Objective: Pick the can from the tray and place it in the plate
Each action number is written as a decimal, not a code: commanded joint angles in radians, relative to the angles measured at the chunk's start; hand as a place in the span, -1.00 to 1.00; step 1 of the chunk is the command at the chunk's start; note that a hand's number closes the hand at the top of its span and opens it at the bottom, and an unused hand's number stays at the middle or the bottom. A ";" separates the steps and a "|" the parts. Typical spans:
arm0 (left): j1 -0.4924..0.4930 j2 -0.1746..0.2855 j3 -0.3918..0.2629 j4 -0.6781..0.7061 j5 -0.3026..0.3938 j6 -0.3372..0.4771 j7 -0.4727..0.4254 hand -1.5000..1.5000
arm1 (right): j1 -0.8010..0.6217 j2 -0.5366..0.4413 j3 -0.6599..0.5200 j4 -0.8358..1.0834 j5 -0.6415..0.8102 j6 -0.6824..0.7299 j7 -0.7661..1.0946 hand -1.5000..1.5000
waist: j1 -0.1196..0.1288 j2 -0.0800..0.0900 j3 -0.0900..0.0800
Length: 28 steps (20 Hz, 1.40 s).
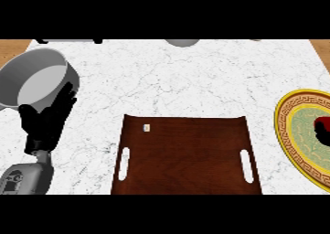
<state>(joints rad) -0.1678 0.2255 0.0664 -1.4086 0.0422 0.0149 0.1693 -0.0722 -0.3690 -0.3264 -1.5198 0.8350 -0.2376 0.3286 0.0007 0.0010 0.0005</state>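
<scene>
A: Where the left hand (44,123) stands at the view's left, how are its fingers (66,98)?
B: Straight, a little apart, pointing up, holding nothing; their tips overlap the grey pot's (32,77) rim.
A: And the right hand (327,138)?
B: Only a black bit shows at the right edge, over the plate (283,128); its grip I cannot tell.
A: The can (327,122)?
B: A dark red shape against that hand, over the plate's green middle, off the brown tray (184,160) on the table (194,77).
</scene>
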 commanded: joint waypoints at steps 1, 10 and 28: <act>0.014 0.004 0.012 -0.024 0.012 -0.007 0.009 0.00 | -0.018 0.003 -0.077 0.161 -0.168 0.029 -0.096 1.00 | 0.005 0.000 0.001; 0.048 -0.011 0.001 -0.084 0.002 -0.015 0.044 0.00 | -0.080 -0.065 -0.119 0.294 -0.252 0.026 -0.369 -1.00 | 0.004 -0.002 0.000; -0.015 0.009 0.048 0.016 0.007 -0.033 0.009 0.00 | 0.065 0.053 -0.315 -0.115 -0.909 0.354 -0.267 -1.00 | -0.011 -0.003 -0.001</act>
<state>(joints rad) -0.1585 0.2116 0.0897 -1.4080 0.0274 0.0103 0.1646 -0.0622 -0.3330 -0.6083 -1.5938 0.0310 0.0484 0.0282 -0.0151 -0.0035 -0.0007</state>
